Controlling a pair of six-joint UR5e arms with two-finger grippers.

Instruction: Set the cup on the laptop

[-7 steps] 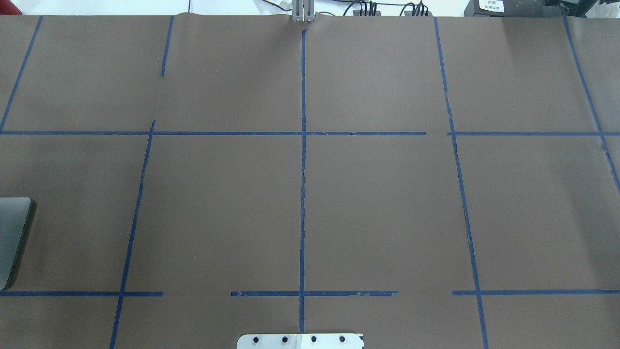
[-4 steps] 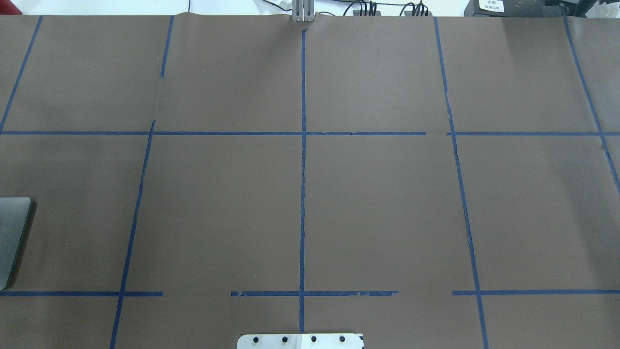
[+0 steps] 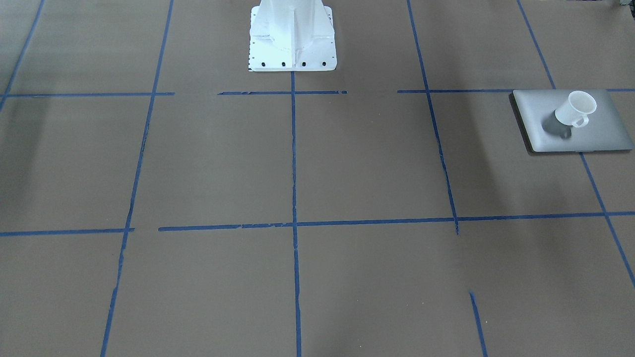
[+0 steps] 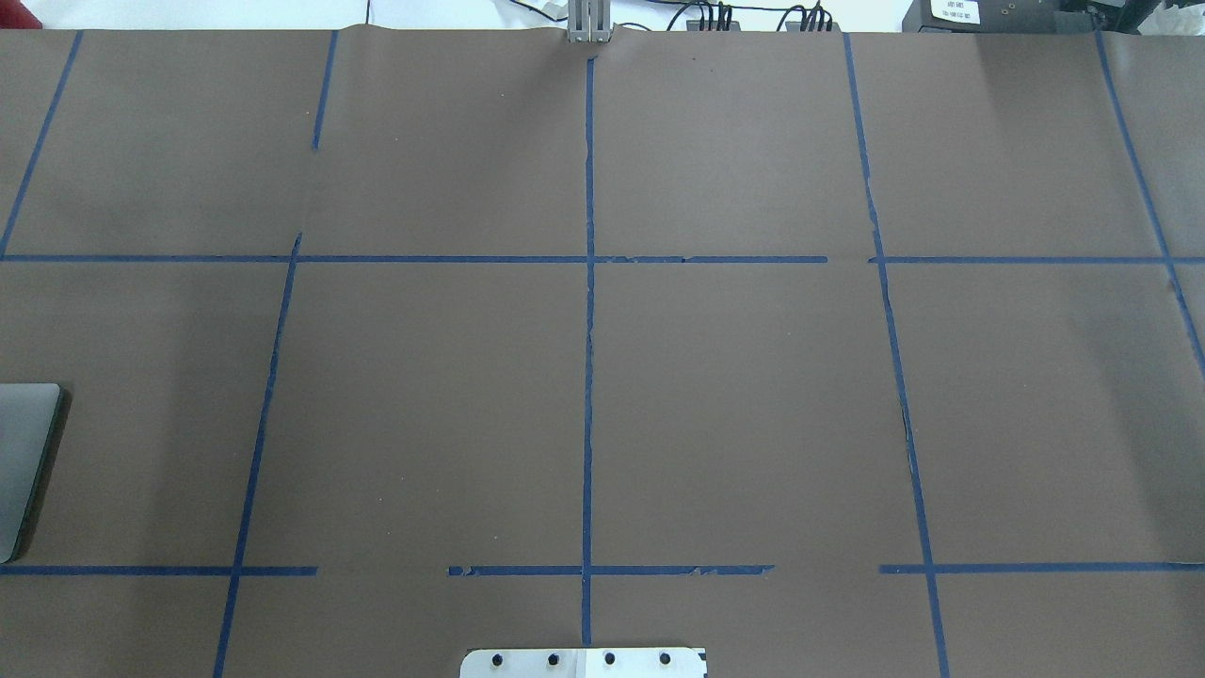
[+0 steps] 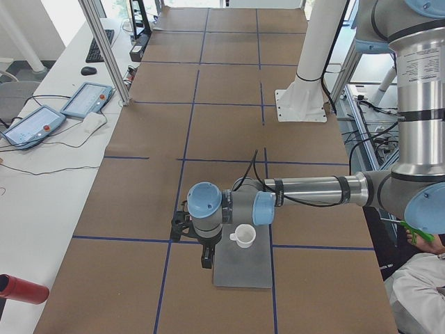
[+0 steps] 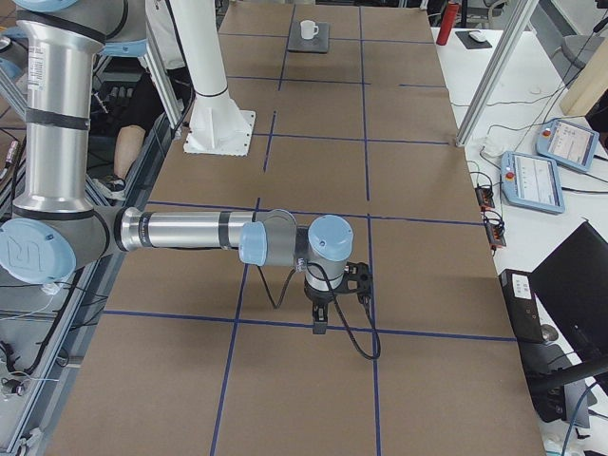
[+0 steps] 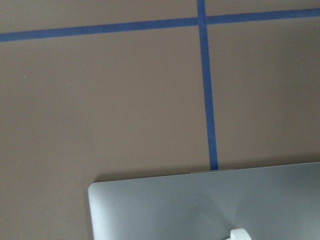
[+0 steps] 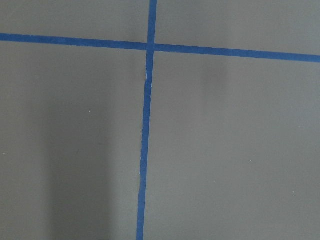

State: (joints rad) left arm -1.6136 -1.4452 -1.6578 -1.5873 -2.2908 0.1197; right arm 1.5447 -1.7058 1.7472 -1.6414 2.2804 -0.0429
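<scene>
The white cup stands upright on the silver-grey laptop, handle towards the camera in the front view. Both also show in the left side view, cup on laptop, and far off in the right side view, cup. The left wrist view shows the laptop's corner and a bit of the cup's handle. My left gripper points down just beside the laptop, apart from the cup; I cannot tell if it is open. My right gripper hangs over bare table; I cannot tell its state.
The table is covered in brown paper with blue tape lines. The robot's white base stands at the near middle edge. Only the laptop's edge shows in the overhead view. Pendants lie beyond the far side.
The laptop's edge in the overhead view looks the same as before. Nothing has visibly moved.
</scene>
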